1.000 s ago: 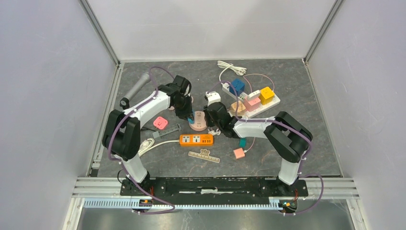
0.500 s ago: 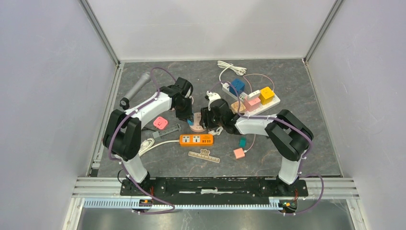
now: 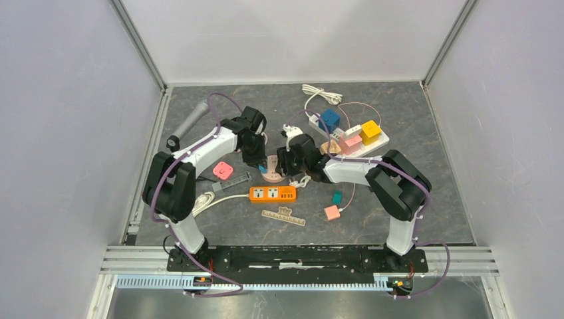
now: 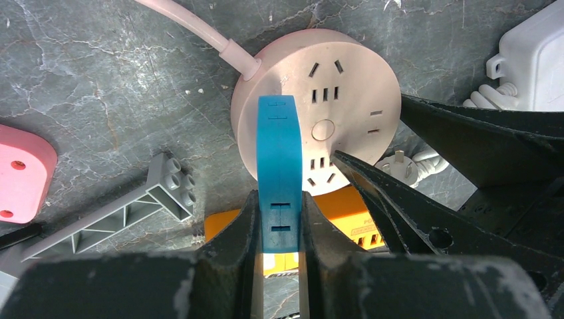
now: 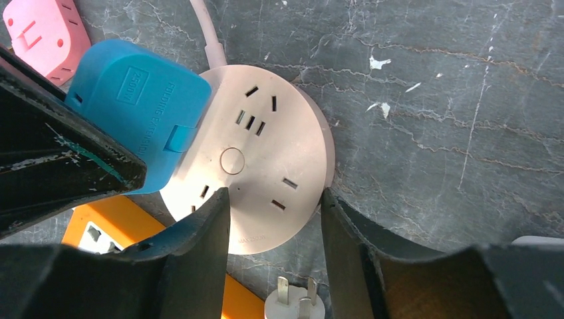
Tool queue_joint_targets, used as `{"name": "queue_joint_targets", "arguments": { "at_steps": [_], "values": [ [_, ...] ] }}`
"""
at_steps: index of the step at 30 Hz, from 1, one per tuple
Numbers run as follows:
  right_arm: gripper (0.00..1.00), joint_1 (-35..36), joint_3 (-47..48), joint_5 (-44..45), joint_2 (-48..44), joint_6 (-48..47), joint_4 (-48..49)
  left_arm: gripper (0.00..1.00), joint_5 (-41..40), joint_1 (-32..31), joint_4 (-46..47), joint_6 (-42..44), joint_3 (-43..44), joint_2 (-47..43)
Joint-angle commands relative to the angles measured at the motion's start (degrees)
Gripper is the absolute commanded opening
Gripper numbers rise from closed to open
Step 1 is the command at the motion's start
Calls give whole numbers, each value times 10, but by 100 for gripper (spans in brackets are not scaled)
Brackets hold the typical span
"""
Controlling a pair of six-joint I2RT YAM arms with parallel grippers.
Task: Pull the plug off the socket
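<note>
A round pale-pink socket (image 4: 332, 86) lies flat on the grey table, also seen in the right wrist view (image 5: 266, 153) and the top view (image 3: 271, 169). A blue plug (image 4: 278, 159) stands on its left part, also in the right wrist view (image 5: 133, 106). My left gripper (image 4: 279, 199) is shut on the blue plug from both sides. My right gripper (image 5: 274, 199) is closed on the socket's near part; one finger (image 5: 206, 239) lies over the socket's face, the other by its rim. I cannot tell whether the plug's pins are still seated.
An orange power strip (image 3: 273, 193) lies just in front of the socket, a loose white plug (image 5: 292, 302) beside it. A pink adapter (image 3: 223, 170), a grey brick piece (image 4: 133, 206) and a white charger (image 4: 532, 60) lie close by. A white strip with coloured cubes (image 3: 349, 139) is at the back right.
My right gripper has moved down a little onto the socket. My left gripper has stayed at the blue plug, shifted slightly.
</note>
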Motion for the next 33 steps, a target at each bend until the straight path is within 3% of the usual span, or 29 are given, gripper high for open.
{"name": "queue_joint_targets", "arguments": {
  "at_steps": [1,10,15,22,27,33],
  "values": [
    [44,23,-51,74,90,-57,-158,2,116,-12,33,-11,40,-23],
    [43,36,-53,128,105,-58,-174,2,198,1,75,-40,32,-40],
    [42,40,-61,153,112,-60,-181,2,184,7,60,-36,40,-42],
    [42,41,-73,150,100,-66,-174,2,88,14,10,11,35,-71],
    [41,41,-79,151,109,-68,-162,2,229,25,80,-15,9,-79],
    [41,41,-85,145,92,-62,-151,2,72,27,-22,38,42,-73]
  ]
}}
